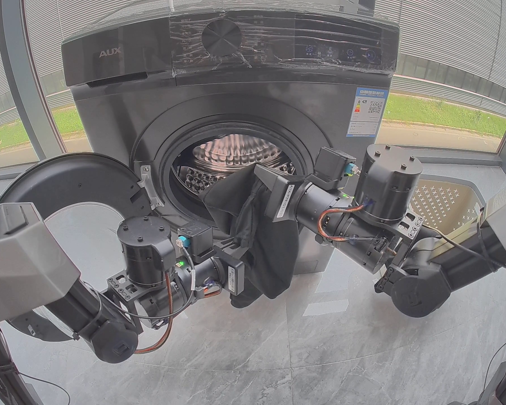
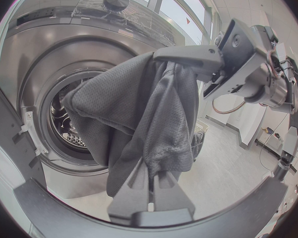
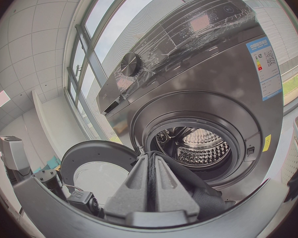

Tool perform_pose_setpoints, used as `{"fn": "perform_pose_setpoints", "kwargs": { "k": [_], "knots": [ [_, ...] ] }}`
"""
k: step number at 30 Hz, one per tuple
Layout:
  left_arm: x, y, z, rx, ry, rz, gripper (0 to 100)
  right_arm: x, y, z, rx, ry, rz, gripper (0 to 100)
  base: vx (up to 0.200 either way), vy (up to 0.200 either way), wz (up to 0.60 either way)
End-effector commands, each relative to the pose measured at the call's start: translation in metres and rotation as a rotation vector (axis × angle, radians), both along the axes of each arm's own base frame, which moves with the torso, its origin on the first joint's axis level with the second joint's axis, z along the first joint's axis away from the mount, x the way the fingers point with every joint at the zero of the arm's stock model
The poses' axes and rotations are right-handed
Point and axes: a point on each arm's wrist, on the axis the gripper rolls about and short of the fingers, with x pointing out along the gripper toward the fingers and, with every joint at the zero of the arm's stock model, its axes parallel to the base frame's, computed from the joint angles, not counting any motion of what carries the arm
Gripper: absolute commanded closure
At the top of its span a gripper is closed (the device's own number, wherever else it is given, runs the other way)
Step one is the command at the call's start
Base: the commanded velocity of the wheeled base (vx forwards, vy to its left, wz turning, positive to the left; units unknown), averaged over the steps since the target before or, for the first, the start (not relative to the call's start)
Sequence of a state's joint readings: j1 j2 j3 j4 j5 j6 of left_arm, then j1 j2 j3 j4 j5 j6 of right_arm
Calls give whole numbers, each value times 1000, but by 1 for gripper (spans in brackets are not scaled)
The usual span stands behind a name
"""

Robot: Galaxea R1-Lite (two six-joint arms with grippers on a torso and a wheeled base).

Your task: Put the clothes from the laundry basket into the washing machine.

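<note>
Right end effector (image 3: 151, 161) grips the garment (image 1: 272, 254) above, left end effector (image 2: 151, 176) grips it below.

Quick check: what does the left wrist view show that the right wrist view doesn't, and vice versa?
Left wrist: the left gripper shut on the dark garment's hanging lower end. Right wrist: the washing machine's blue label. Both: the right gripper shut on the garment's top, before the open drum.
</note>
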State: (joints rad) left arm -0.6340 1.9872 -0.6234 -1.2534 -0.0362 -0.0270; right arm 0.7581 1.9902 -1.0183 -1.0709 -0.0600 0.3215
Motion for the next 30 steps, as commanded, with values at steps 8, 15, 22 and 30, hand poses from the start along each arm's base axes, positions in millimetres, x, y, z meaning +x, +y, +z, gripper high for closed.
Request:
{"fn": "perform_pose_setpoints", "kwargs": {
  "k": [8, 15, 22, 30],
  "knots": [
    [-40, 18, 25, -45, -58, -46, 100, 1, -6, -11, -29, 29, -8, 100, 0, 0, 0],
    [-76, 42, 33, -77, -101, -118, 100, -2, -9, -34, -64, 59, 4, 100, 0, 0, 0],
    [-74, 41, 30, -67, -103, -122, 100, -3, -6, -44, -80, 69, 13, 100, 0, 0, 0],
    [-66, 40, 37, -92, -127, -102, 100, -2, -6, -46, -70, 54, 13, 0, 0, 0, 0]
  ]
}}
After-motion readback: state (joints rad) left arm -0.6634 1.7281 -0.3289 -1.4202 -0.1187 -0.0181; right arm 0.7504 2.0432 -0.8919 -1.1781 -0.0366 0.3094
